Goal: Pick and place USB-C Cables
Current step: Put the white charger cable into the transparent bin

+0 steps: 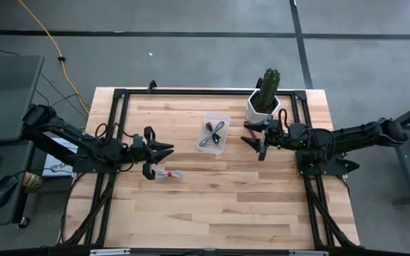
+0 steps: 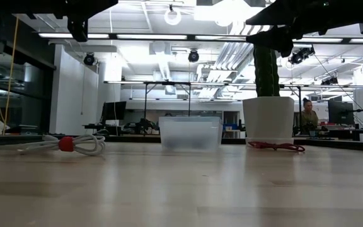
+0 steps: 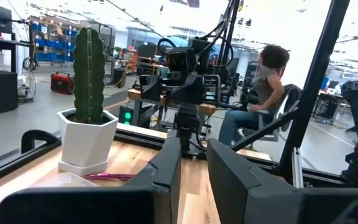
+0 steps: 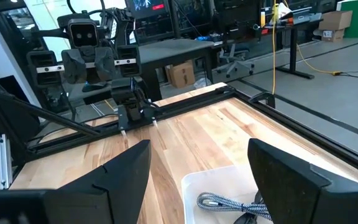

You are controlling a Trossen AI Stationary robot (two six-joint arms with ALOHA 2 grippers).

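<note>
The table (image 1: 212,206) is pale wood planking in a black frame, standing on a grey concrete floor (image 1: 191,50) where a yellow cord (image 1: 48,43) trails off.

The left gripper (image 1: 164,161) hangs above the boards, fingers only slightly apart, holding nothing. Right beside its fingertips, on the wood, lies the whitish cable with a red spot (image 2: 68,144).

The right gripper (image 1: 252,140) faces it from across the table, fingers also apart and empty. Between the two grippers, nearer the right one, sits a clear plastic bin (image 1: 213,133) with the grey cable (image 4: 219,201) and the black cable (image 1: 215,132) inside. The dark red cable (image 2: 276,146) lies on the wood beside the right gripper, at the foot of a white pot (image 2: 268,118) holding a cactus (image 3: 89,74).

Beyond the table the room is a bright workshop with desks and monitors; a person (image 3: 263,93) sits at a bench behind.
</note>
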